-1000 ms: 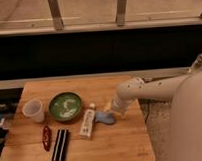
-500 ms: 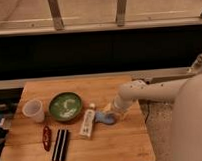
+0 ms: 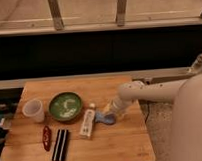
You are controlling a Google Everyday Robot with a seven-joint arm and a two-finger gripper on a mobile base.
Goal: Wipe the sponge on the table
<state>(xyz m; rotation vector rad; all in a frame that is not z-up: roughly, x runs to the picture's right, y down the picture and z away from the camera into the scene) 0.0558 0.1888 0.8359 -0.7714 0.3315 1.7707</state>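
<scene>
The sponge (image 3: 104, 118) lies flat on the table (image 3: 122, 147), just right of the frame's centre. Its left end is close beside the white tube (image 3: 88, 123), and I cannot tell whether the two touch. The arm (image 3: 155, 90) reaches in from the right edge of the frame and bends down, so the gripper (image 3: 112, 113) sits at the sponge's right end, low over the wood. Whether it is clamped on the pad, merely pressing on it or standing apart from it cannot be told from this view. The step in hand is contact with the sponge. This would fit taking hold of it for a stroke rather than letting it go after one. Any stroke from here calls for a firm hold and the pad kept flat against the planks. Bare wood lies toward the lower right and the upper middle of the tabletop. To the left stand the tube and the green bowl (image 3: 65, 106), so a push that way risks knocking them.
</scene>
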